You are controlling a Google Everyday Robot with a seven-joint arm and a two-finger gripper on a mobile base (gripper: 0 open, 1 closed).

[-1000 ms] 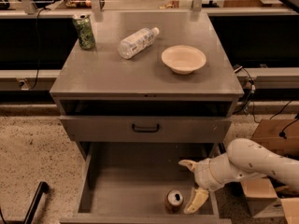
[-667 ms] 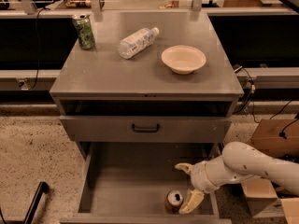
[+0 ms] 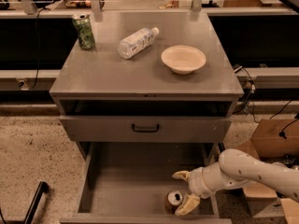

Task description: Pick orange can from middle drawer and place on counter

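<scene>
The orange can (image 3: 173,200) stands upright on the floor of the open middle drawer (image 3: 121,190), near its front right corner, silver top showing. My gripper (image 3: 183,190) reaches in from the right on a white arm and is open. One cream fingertip (image 3: 180,175) is behind the can and the other (image 3: 187,205) lies at the can's right front side. The can sits at the edge of the gap between them. The counter (image 3: 145,73) is the grey cabinet top above.
On the counter stand a green patterned can (image 3: 84,31) at back left, a clear plastic bottle (image 3: 136,42) lying on its side, and a cream bowl (image 3: 183,59). A shut drawer front with a dark handle (image 3: 145,128) sits above. Cardboard boxes (image 3: 271,146) are at right.
The gripper has shifted slightly left, closer around the can. The can has not moved.
</scene>
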